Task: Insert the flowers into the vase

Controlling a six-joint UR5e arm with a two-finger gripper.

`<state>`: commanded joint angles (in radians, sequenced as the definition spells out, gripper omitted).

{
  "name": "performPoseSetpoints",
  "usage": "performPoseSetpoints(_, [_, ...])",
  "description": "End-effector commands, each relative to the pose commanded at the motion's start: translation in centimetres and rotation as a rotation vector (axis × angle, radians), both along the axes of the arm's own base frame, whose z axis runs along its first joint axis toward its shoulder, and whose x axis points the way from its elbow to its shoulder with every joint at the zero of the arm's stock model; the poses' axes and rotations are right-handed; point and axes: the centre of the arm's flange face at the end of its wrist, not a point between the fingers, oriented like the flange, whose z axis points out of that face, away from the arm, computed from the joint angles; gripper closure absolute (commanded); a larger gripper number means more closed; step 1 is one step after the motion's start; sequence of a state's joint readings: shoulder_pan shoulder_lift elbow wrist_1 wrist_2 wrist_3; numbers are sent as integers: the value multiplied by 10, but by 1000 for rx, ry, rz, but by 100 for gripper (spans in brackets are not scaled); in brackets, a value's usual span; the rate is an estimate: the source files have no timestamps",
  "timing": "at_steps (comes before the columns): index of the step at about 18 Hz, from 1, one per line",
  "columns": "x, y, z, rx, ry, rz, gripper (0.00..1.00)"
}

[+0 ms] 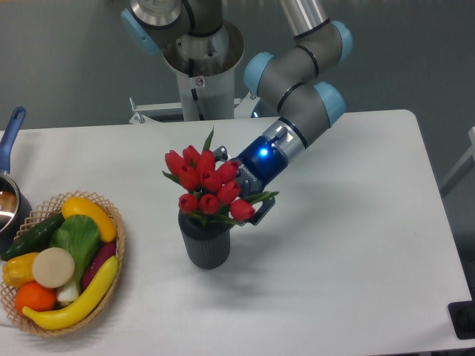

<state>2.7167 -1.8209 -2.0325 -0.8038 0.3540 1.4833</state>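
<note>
Hand (pixel 239 194) partly hidden behind the flowers (pixel 206 185); fingers partly visible above and right of them, opened to let go. Flowers sit at frame centre, stems hidden in the mouth of the vase (pixel 205 241) on the white counter (pixel 349 245). Basket (pixel 113 245) of vegetables lower left; pan (pixel 10 194) cut off at left edge.

Grey arm (pixel 297 89), pale-blue joint caps (blue wrist light).
</note>
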Motion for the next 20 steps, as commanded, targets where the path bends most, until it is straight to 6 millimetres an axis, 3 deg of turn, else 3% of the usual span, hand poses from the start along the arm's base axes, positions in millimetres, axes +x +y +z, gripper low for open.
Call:
performPoseSetpoints(6, [-5,-15,8,-126,102,30,0])
performPoseSetpoints(10, [-5,-32,28,-141,150,67,0])
performPoseSetpoints(14, [-18,-60,46,-230,238,137,0])
performPoseSetpoints(18, [-44,-109,69,-332,317,262,0])
performPoseSetpoints(20, [-28,-109,72,-334,299,271,0])
